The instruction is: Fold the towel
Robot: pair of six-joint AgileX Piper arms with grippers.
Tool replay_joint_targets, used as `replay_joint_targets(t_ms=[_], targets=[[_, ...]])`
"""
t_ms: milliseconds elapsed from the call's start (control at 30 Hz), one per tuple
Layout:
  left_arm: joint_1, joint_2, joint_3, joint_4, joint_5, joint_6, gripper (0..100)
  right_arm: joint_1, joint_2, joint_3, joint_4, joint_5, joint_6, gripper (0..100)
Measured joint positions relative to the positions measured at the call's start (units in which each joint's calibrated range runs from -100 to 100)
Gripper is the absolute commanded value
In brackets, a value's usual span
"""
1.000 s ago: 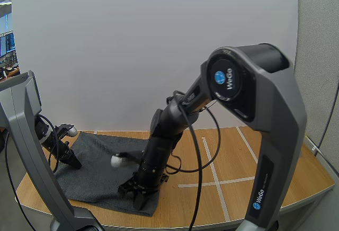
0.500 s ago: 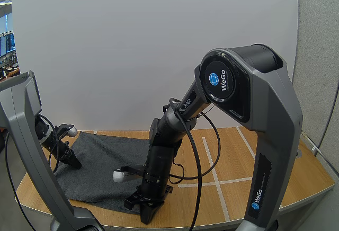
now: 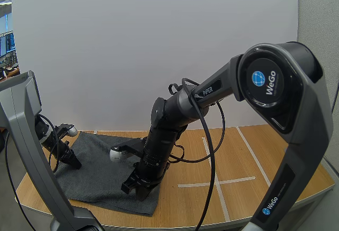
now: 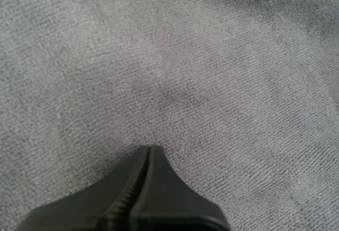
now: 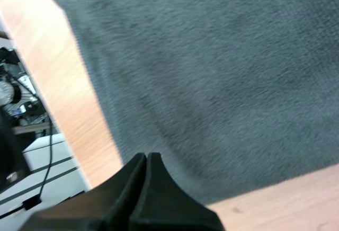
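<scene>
The wooden table [image 3: 275, 162] carries the dark grey towel [image 3: 100, 170], which lies spread flat and takes up the left part of the tabletop. In the high view the towel's long axis seems to run left to right, roughly along the table's front edge, though the slanted view makes that hard to judge; its near right corner points toward the front edge, and its far left corner reaches back toward the rear of the table. The right arm [image 3: 175, 120] reaches down over the towel's right side, and the left arm [image 3: 24, 135] comes down at the towel's left side. The right gripper [image 3: 142, 193] is over the towel just inside the near right corner, its fingers clenched together into one dark wedge with nothing between them. The right wrist view shows that wedge above grey terry, close to where the towel's edge meets bare wood; whether the tips touch the cloth I cannot tell. The left gripper [image 3: 74, 163] is down at the towel's left part, likewise clenched on nothing, its tip right at the pile. Thin white tape lines [image 3: 212, 172] cross the wood to the right of the towel.
</scene>
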Motion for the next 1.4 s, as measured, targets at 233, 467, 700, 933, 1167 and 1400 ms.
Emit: replay_joint_targets(t_ms=[233, 467, 700, 933, 1167, 1400], targets=[[0.0, 0.0, 0.0, 0.0, 0.0, -0.55, 0, 0.0, 6.26, 0.0, -0.22, -6.28, 0.0, 0], [0.0, 0.0, 0.0, 0.0, 0.0, -0.65, 0, 0.0, 7.65, -0.67, 0.18, -4.02, 0.0, 0], [0.0, 0.0, 0.0, 0.0, -0.13, -0.65, 0, 0.0, 7.65, 0.91, 1.39, 0.79, -0.09, 0], [-0.07, 0.0, -0.92, 0.0, -1.21, -1.33, 0, 0.0, 7.37, 2.21, 2.44, 2.61, -0.09, 0], [-0.07, 0.0, -1.18, 0.0, -2.39, -1.44, 0, 0.0, -1.06, -0.58, -1.04, 5.85, 0.57, 0], [-0.07, 0.13, -1.23, 0.0, -2.74, -1.44, 0, -3.62, -9.07, -3.11, -8.37, 0.94, 6.96, 0]])
